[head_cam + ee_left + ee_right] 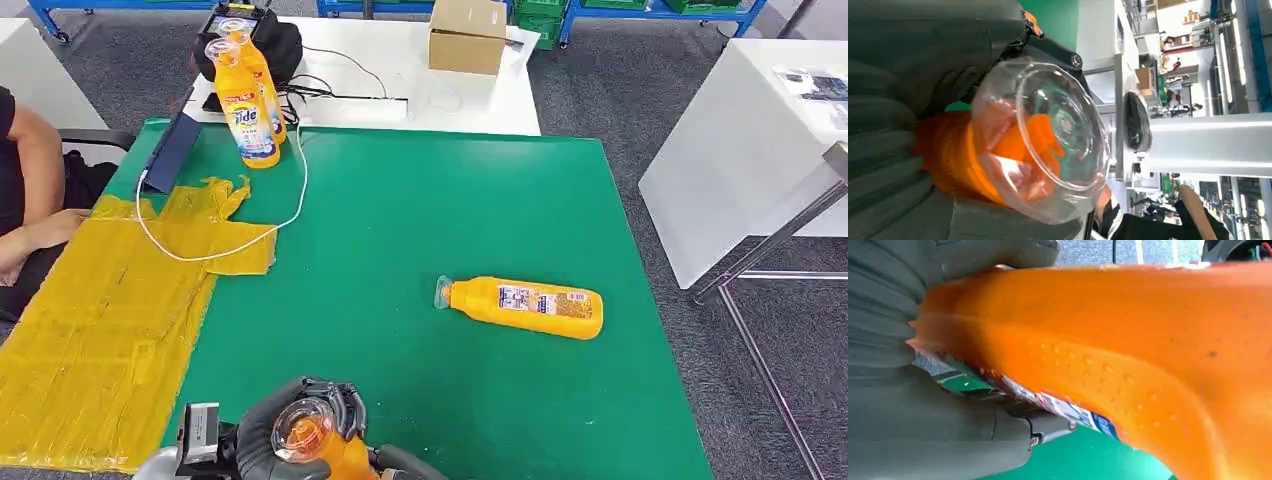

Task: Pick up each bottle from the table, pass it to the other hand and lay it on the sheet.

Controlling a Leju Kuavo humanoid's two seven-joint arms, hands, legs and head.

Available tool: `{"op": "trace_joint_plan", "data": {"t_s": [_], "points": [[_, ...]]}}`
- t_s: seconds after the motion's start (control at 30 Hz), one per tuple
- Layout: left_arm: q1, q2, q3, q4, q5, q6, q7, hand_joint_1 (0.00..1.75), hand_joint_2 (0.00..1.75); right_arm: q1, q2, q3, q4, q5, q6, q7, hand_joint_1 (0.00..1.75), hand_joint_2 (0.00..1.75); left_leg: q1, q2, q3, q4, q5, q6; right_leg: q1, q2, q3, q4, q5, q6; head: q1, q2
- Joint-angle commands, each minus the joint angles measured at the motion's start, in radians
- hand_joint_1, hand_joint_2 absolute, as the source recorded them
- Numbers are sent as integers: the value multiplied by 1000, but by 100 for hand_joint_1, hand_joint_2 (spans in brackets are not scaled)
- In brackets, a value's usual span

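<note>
Gripped at the table's near edge by both hands, left hand [285, 430] near the cap, right hand [923, 405] on the body: one bottle [318, 440], mid-handover. Lay bare beside it: yellow sheet [90, 330]. Left on the table [420, 230]: lying bottle [525, 306], two upright bottles [250, 95].
</note>
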Motion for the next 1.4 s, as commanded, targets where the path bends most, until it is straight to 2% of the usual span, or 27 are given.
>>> {"op": "trace_joint_plan", "data": {"t_s": [0.03,0.33,0.53,0.57,0.6,0.73,0.77,0.87,0.9,0.93,0.97,1.1,1.23,1.4], "points": [[-15,7,-17,38,-11,3,-4,175,175,-22,22,-6,37,-2,1,-1,175,175,-2,2,4,-3,0,3,0,0,3,-2,0,-6,0,0],[-9,6,-14,34,-17,5,-9,175,175,-16,18,-5,30,-2,-2,-1,175,175,-1,1,2,-1,0,2,0,0,2,-1,0,-4,0,0],[20,9,9,11,-32,28,-19,175,175,4,23,-23,-2,13,-61,-5,175,175,-1,1,2,-1,0,2,0,0,1,-1,0,-3,0,0],[32,4,22,0,-63,54,-31,175,175,11,17,-24,-31,37,-90,14,10,175,-1,2,3,-2,-1,3,0,1,3,-1,-1,-5,0,0],[35,2,26,-4,-78,63,-35,175,175,12,13,-25,-45,54,-105,28,0,175,-1,2,2,-1,-1,2,0,1,2,-1,-1,-4,0,0],[54,-29,98,-43,-210,193,-71,175,175,64,-39,-51,-193,105,-183,58,0,175,-1,1,0,0,-1,3,0,0,6,1,-1,-4,0,0],[62,-42,134,-67,-239,233,-78,175,175,83,-65,-59,-247,124,-212,70,0,0,-2,0,1,0,-1,4,0,-1,7,0,-2,-5,0,0],[74,-58,226,-153,-278,299,-87,175,175,137,-131,-94,-387,158,-291,76,0,0,-1,0,-2,2,0,3,0,-2,-4,2,-1,-4,0,0],[77,-62,260,-189,-288,313,-79,175,175,157,-161,-117,-440,169,-308,84,0,0,-1,-1,-2,2,0,4,0,-3,-4,2,-1,-5,0,0],[80,-83,306,-224,-357,388,-94,175,175,181,-183,-150,-493,177,-332,81,0,0,-2,-2,-3,3,-1,5,-1,-4,-5,4,-2,-6,0,0],[82,-82,317,-245,-356,383,-88,175,175,198,-202,-167,-532,176,-333,86,0,0,-1,-2,-4,3,0,3,0,-4,-6,3,-2,-3,0,0],[85,-92,360,-294,-401,420,-81,175,175,248,-228,-212,-594,180,-348,87,0,0,-2,0,-2,1,0,4,-1,-3,-4,2,-1,-4,0,0],[88,-98,362,-290,-411,430,-84,175,175,249,-220,-212,-584,182,-352,83,0,0,-2,0,0,-1,0,5,-1,-4,-1,0,-1,-5,0,0],[72,-137,431,-385,-700,676,-97,175,175,360,-276,-244,-690,196,-465,74,0,0,-1,-2,-2,1,0,4,0,-5,-3,1,-1,-3,0,0]]}}
